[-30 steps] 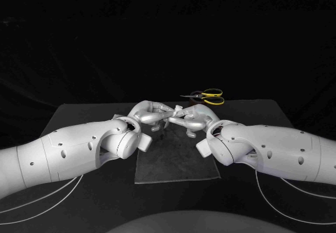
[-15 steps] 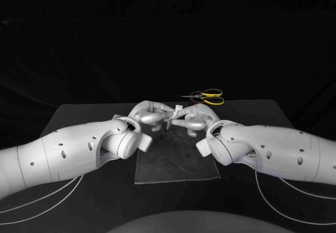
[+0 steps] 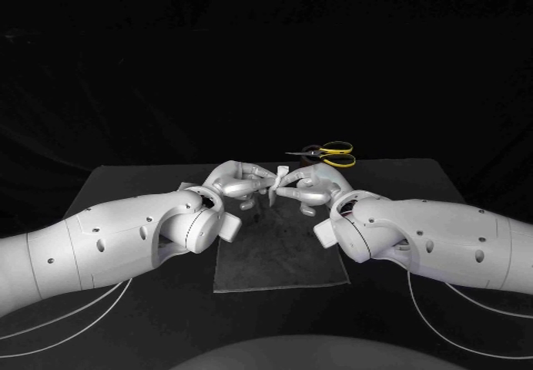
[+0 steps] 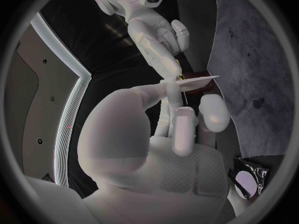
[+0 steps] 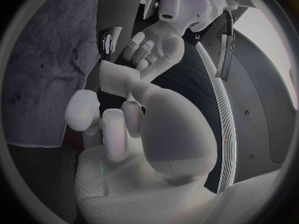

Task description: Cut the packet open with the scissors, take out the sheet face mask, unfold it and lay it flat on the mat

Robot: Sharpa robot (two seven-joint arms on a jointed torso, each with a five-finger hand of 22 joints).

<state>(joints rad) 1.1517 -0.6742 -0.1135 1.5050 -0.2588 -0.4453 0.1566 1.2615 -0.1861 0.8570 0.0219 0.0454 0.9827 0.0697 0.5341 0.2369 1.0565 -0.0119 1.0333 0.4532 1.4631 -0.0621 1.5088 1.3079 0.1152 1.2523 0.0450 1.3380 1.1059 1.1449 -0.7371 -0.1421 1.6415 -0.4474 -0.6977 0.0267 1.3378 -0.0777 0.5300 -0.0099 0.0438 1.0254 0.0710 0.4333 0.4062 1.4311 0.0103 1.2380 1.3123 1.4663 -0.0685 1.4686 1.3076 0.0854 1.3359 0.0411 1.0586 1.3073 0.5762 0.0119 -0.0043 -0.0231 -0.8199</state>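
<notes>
My left hand (image 3: 239, 183) and right hand (image 3: 309, 187) meet fingertip to fingertip well above the far end of the dark grey mat (image 3: 278, 258). Between them they pinch the folded white sheet face mask (image 3: 280, 173), whose edge stands up between the fingers. The left wrist view shows the mask (image 4: 194, 79) as a thin white fold held by my left hand (image 4: 177, 129) and the right hand (image 4: 156, 37). The right wrist view shows the mask (image 5: 117, 80) between my right hand (image 5: 124, 124) and the left hand (image 5: 156, 42). The opened dark shiny packet (image 4: 249, 176) lies on the table beside the mat (image 4: 255, 59).
The yellow-handled scissors (image 3: 329, 154) lie on the table beyond the hands, near the far edge. The mat (image 5: 44, 59) stretches from under the hands toward me. Both forearms reach in raised above the table from the mat's two sides.
The fingers of my right hand have shifted slightly on the mask, and its white edge now stands up more plainly between the hands. My right arm has moved slightly to the right; my left arm and the scissors have not moved.
</notes>
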